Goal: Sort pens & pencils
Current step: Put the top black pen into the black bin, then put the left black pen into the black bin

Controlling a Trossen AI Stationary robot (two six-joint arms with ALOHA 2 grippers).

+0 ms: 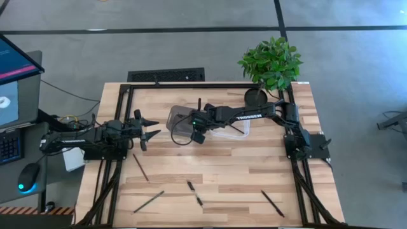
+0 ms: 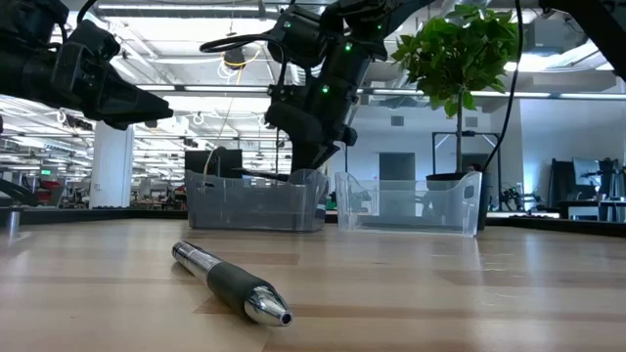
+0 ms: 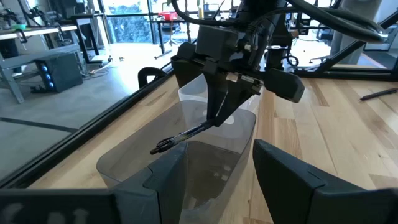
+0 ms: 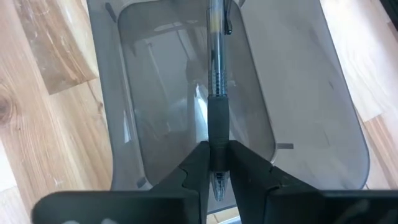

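Note:
My right gripper [image 1: 194,125] hangs over a grey see-through bin [image 1: 180,121] at the table's middle and is shut on a dark pen [image 4: 217,93]. A clear bin [image 1: 232,129] stands just to the right of the grey one. My left gripper [image 1: 150,128] waits open to the left of the bins, touching nothing. On the near half of the table lie two thin pencils [image 1: 140,166] [image 1: 148,201] and two pens [image 1: 194,193] [image 1: 272,203]; one pen [image 2: 231,284] lies close in the low view. My right gripper pinches the pen between its two fingers [image 4: 193,168] at the dark rubber grip section [image 4: 217,138], close to the writing tip. The fingers slant down from the table's right. The pen sticks out beyond them [image 3: 180,137], tilted, its clip end lower, lifted clear over the grey bin's opening.
A potted plant [image 1: 272,60] stands at the far right corner beside the clear bin. A black frame rail [image 1: 191,85] borders the table. Off the left edge are a monitor [image 1: 16,83] and a mouse [image 1: 27,177].

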